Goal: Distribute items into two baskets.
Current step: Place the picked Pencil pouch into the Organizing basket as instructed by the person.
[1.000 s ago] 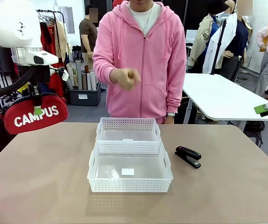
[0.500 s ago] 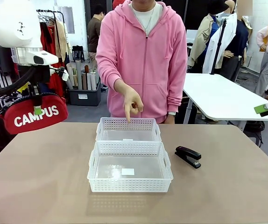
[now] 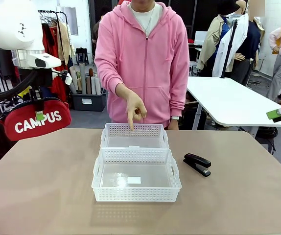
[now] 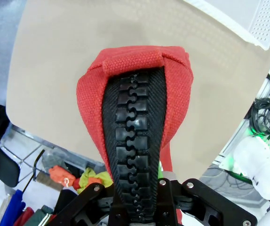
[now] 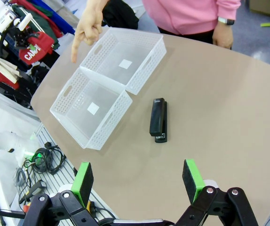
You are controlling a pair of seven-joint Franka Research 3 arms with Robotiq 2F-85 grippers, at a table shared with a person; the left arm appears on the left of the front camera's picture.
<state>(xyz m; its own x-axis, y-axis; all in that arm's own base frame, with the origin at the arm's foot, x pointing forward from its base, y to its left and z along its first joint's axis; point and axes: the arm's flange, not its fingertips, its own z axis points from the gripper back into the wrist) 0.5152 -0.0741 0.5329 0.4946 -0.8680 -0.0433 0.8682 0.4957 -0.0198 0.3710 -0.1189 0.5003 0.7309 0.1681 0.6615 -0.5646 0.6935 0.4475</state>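
the left end effector [image 3: 39, 115] is clamped on the top of the red pouch [image 3: 35, 123], holding it up in the air at the left side of the bench [image 3: 42, 186], clear of the surface. the white "campus" lettering faces the front camera and a black zip pull hangs off the pouch's left end. in the left wrist view the black zipper [image 4: 132, 141] runs up from between the closed fingers, with red fabric folding down on both sides and the tan bench top below it.

the two white baskets sit in the middle of the bench, long sides touching. the smaller basket [image 3: 133, 129] lies on the person's side and the larger basket [image 3: 135, 194] on the robot's side. each has a small white label on its floor and nothing else inside.

the black stapler [image 3: 197, 164] lies flat on the bench just to the right of the larger basket, near it but not touching.

the right end effector [image 5: 137, 180] hangs high above the bench with its green pads wide apart and nothing between them. its wrist view looks down on the stapler and both baskets.

the person in a pink hoodie stands at the far side, with one hand [image 3: 135, 108] pointing its index finger down over the far rim of the smaller basket
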